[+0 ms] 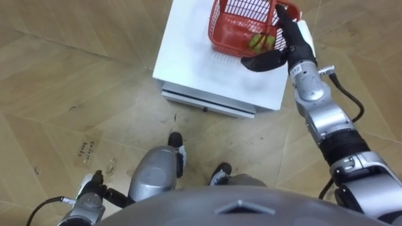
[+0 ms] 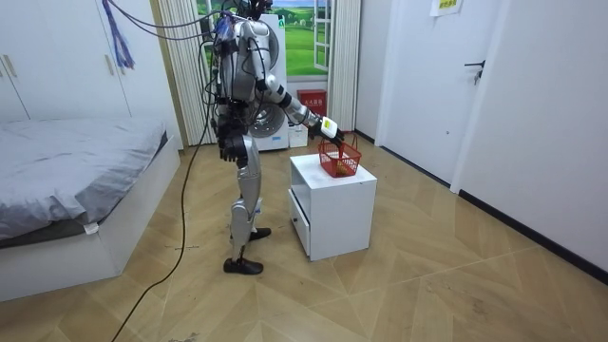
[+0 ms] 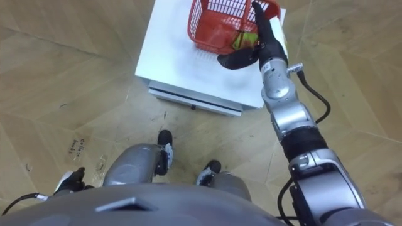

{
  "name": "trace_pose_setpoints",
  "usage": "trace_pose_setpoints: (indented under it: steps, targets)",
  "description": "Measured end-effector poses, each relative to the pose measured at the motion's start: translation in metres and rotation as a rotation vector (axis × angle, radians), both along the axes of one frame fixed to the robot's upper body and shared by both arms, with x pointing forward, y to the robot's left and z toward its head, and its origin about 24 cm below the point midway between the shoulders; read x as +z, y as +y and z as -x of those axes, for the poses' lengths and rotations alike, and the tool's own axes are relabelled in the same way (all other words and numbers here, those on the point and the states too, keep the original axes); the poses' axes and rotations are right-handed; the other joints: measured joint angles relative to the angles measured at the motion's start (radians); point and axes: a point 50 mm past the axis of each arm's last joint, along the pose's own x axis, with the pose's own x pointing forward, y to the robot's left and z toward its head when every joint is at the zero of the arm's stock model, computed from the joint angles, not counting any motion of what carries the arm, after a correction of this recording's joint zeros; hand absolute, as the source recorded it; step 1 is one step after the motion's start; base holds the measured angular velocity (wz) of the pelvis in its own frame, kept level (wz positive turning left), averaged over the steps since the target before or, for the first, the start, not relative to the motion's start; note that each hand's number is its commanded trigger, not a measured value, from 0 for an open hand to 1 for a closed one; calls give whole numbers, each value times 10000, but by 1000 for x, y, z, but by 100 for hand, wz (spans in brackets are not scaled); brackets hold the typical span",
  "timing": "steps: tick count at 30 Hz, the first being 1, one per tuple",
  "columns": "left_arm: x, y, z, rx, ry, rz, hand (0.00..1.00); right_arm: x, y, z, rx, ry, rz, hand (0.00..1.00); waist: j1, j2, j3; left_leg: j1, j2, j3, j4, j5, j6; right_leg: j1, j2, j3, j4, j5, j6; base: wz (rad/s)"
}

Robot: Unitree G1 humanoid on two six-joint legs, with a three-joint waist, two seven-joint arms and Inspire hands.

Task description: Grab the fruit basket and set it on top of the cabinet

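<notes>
Your right hand [image 1: 286, 50] is out over the counter's far right corner. Its fingers are stretched straight along the right rim of the fruit basket [image 1: 232, 25] and the thumb is spread wide toward the near side, so that's an open hand with nothing gripped. The fingertips reach up by the basket's handle [image 1: 274, 17], but whether they touch it, I can't tell. The red basket sits on the white counter [image 1: 195, 63], toward its back right part, with green fruit [image 1: 260, 42] lying in the corner nearest your palm. Below the top, a drawer front [image 1: 207, 103] faces you.

Your left hand [image 2: 228, 144] hangs down by your hip, well away from the counter. Its fingers are open.

In the room view you're standing upright on the wooden floor [image 2: 427, 275], just beside the counter, right arm stretched toward the basket. The bed [image 2: 76, 161] lies off at the room view's left.
</notes>
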Motion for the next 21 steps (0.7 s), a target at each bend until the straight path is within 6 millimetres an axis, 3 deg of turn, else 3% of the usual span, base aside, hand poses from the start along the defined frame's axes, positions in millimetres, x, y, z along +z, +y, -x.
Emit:
trace_pose_setpoints:
  steps: [8, 13, 21]
  targets:
    - [0, 0, 0, 14, -5, -11, 0, 5, 2, -2, 76, -235, -48, 0, -29, -41, -29, 14, 3, 6, -14, 0, 0, -19, -5, -1, 0, 0, 0, 0]
    - [0, 0, -1, 22, -43, -12, 0, 15, 4, -2, 115, -718, -238, 0, -254, -44, -37, 248, 2, 115, -69, -3, 4, 139, -17, 121, -7, 0, 0, -4]
    - [2, 3, -3, 393, -304, -70, 0, 3, -10, 31, -225, -385, -189, 0, -643, 98, -138, 1095, 35, 369, -158, -129, 0, 825, -47, 139, -12, 0, 0, -11]
